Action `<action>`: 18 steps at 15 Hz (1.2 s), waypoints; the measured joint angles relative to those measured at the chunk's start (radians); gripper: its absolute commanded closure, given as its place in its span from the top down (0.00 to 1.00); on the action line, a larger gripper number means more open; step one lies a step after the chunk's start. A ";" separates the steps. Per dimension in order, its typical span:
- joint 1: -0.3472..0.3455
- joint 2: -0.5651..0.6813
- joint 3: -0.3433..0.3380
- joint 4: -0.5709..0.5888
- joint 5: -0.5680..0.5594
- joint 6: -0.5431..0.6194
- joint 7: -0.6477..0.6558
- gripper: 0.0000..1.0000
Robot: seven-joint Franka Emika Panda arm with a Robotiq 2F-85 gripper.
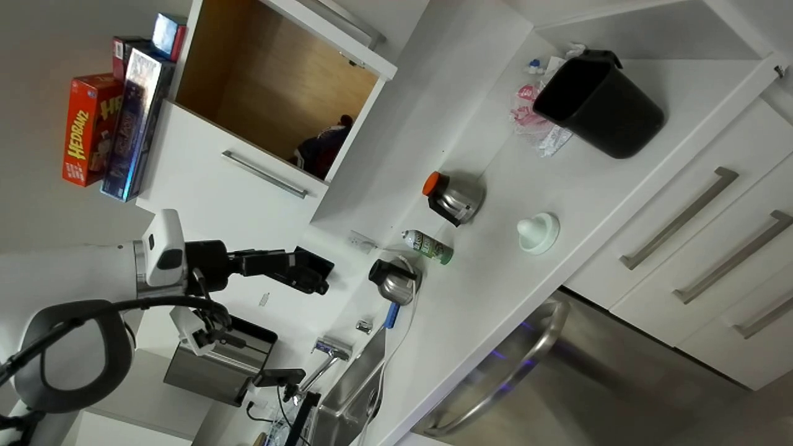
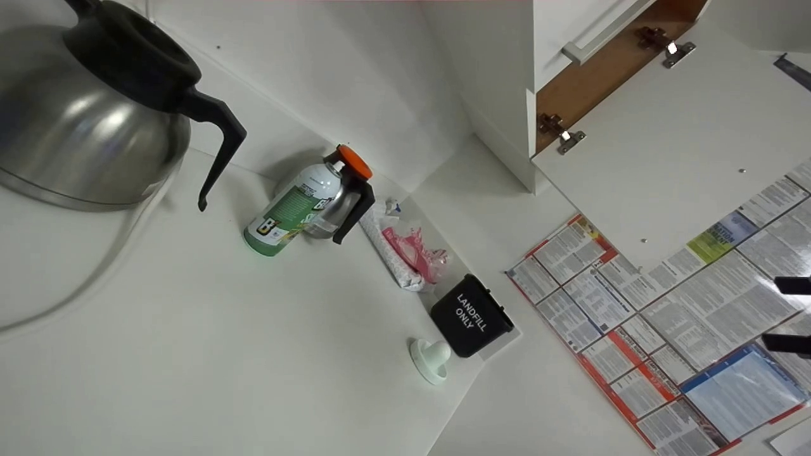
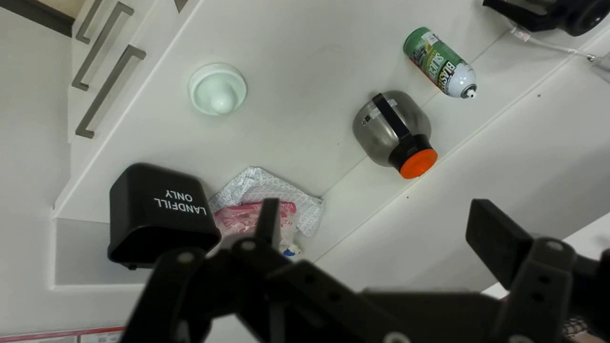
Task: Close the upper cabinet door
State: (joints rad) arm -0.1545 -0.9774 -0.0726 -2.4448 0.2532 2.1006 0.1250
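Note:
The upper cabinet door stands swung open in an exterior view. Its flat white inner face and metal hinges show there. In an exterior view it is seen nearly edge-on, beside the open brown wood-lined compartment. The door cannot be made out in the wrist view. My gripper is apart from the door, below and to the side of the cabinet. Its fingertips also show at the right edge of an exterior view. In the wrist view my gripper is open, with nothing between its fingers.
A shut neighbouring door has a metal bar handle. Game boxes stand on the cabinet. On the counter are an orange-lidded carafe, a spray can, a black bin and a pale green juicer-like dish.

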 measured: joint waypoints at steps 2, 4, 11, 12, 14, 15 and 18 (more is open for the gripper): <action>-0.001 0.000 -0.002 0.000 -0.001 0.012 0.000 1.00; -0.014 0.004 -0.021 0.006 -0.003 0.073 0.005 1.00; -0.084 0.107 -0.250 0.181 -0.007 0.184 0.017 1.00; -0.079 0.132 -0.280 0.213 0.003 0.192 0.013 1.00; -0.052 0.183 -0.337 0.278 0.036 0.203 -0.011 1.00; -0.030 0.208 -0.367 0.311 0.059 0.207 -0.030 1.00; 0.063 0.297 -0.474 0.421 0.151 0.207 -0.105 1.00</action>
State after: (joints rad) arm -0.0919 -0.6801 -0.5470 -2.0237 0.4039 2.3077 0.0198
